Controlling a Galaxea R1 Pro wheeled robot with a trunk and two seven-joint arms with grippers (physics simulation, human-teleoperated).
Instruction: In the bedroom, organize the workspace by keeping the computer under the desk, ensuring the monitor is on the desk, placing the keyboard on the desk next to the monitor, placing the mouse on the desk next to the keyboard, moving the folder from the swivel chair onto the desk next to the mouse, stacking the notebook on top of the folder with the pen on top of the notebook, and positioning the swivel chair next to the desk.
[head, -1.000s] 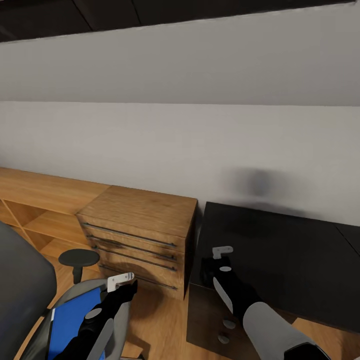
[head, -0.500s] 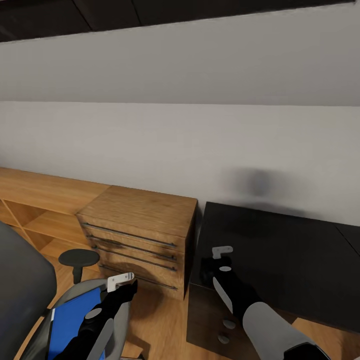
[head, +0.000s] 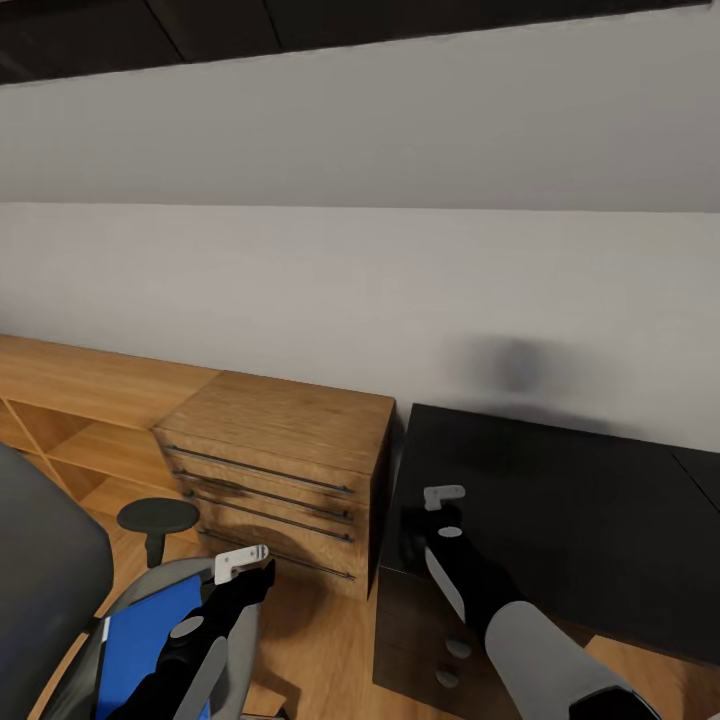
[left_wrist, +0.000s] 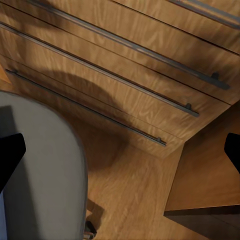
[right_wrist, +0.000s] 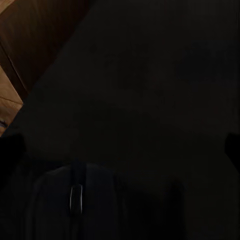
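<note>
The swivel chair (head: 45, 590) stands at the lower left, and the blue folder (head: 140, 640) lies on its grey seat (left_wrist: 45, 170). My left gripper (left_wrist: 120, 155) hangs open just past the seat's front edge, over the wooden floor, holding nothing. The desk (head: 580, 530) shows its glossy black top at the right. My right gripper (right_wrist: 120, 150) is open above the desk's left end. The small black mouse (right_wrist: 75, 200) lies on the desk top below the right gripper, free of the fingers. The computer, monitor, keyboard, notebook and pen are out of view.
A light oak chest of drawers (head: 280, 470) with long bar handles stands between chair and desk, against the grey wall. A low oak shelf unit (head: 70, 420) runs on to the left. The chair's black armrest (head: 157, 517) rises beside my left arm.
My right wrist has shifted slightly up and farther over the desk's left end. The left arm, the chair and the folder have not moved.
</note>
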